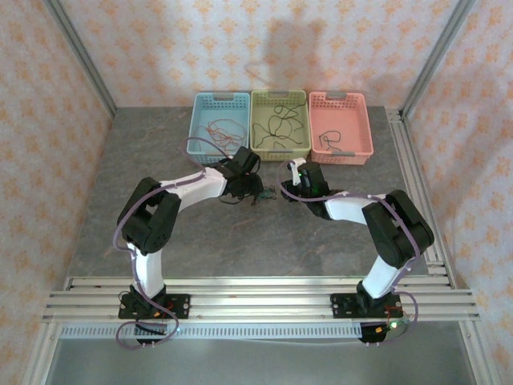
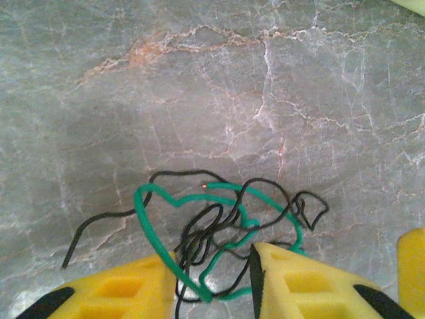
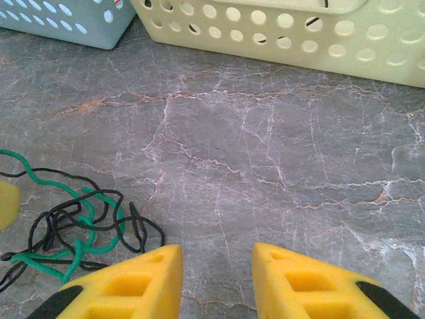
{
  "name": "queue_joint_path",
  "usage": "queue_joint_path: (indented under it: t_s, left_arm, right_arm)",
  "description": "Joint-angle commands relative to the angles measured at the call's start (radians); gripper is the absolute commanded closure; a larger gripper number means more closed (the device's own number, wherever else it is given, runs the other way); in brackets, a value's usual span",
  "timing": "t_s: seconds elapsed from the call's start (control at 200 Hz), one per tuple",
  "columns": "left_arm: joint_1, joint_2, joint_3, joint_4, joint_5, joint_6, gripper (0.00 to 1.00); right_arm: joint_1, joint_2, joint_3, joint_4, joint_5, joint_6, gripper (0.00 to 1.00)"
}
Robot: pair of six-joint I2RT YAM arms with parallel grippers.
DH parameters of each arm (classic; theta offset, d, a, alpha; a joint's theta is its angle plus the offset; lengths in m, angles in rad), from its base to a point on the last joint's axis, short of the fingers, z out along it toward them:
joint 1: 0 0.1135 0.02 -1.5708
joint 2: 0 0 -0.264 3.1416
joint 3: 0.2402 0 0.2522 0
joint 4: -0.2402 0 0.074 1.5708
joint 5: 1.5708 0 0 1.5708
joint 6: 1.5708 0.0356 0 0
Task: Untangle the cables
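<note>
Squiggly clump of thin green and black wires (image 2: 219, 219), veined grey tabletop (image 2: 265, 100).
Left gripper (image 2: 214, 256) spread astride it; right gripper (image 3: 216, 249) spread beside.

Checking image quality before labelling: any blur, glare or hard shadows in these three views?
Top external: even light, one soft shadow on the back wall, no glare. Left wrist: slightly soft overall, but the green and black cables are separable. Right wrist: tabletop veins crisp, the yellow fingers at the bottom edge softer, no glare.
</note>
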Motion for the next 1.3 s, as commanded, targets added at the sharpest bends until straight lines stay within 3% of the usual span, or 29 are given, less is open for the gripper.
queue_joint_path:
  t_s: [0.0, 0.245, 0.34, 0.395, 0.465, 0.631, 0.771, 0.916, 1.156, 1.291]
  left_arm:
    - [-0.005, 0.021, 0.025, -0.009, -0.031, -0.001, 0.68]
    - [-0.004, 0.018, 0.04, -0.042, -0.056, 0.03, 0.77]
    - [-0.004, 0.011, 0.047, -0.056, -0.076, 0.046, 0.87]
    - [-0.005, 0.008, 0.056, -0.069, -0.084, 0.066, 1.0]
    - [-0.009, 0.003, 0.056, -0.065, -0.091, 0.109, 1.0]
    - [-0.02, -0.179, 0.002, -0.026, -0.159, 0.292, 1.0]
    - [-0.027, -0.389, -0.161, 0.174, -0.126, 0.469, 1.0]
    - [-0.028, -0.556, -0.341, 0.403, -0.04, 0.563, 1.0]
    - [-0.027, -0.57, -0.44, 0.534, 0.006, 0.629, 1.0]
    - [-0.029, -0.54, -0.451, 0.564, -0.011, 0.64, 1.0]
  right_arm:
    - [0.0, -0.021, 0.007, 0.0, 0.021, 0.009, 0.67]
    - [0.001, -0.02, 0.006, 0.0, 0.025, 0.008, 0.67]
    - [0.001, -0.023, 0.006, 0.0, 0.026, 0.006, 0.67]
    - [0.0, -0.023, 0.005, -0.001, 0.029, 0.006, 0.68]
    - [0.0, -0.033, 0.0, 0.005, 0.036, 0.006, 0.68]
    - [0.001, -0.107, -0.074, 0.124, 0.071, -0.001, 0.68]
    - [0.006, -0.184, -0.203, 0.371, 0.022, -0.003, 0.6]
    - [0.027, -0.206, -0.303, 0.626, -0.095, -0.011, 0.51]
    - [0.034, -0.168, -0.396, 0.953, -0.223, 0.011, 0.41]
    - [0.034, -0.155, -0.409, 1.017, -0.24, 0.036, 0.39]
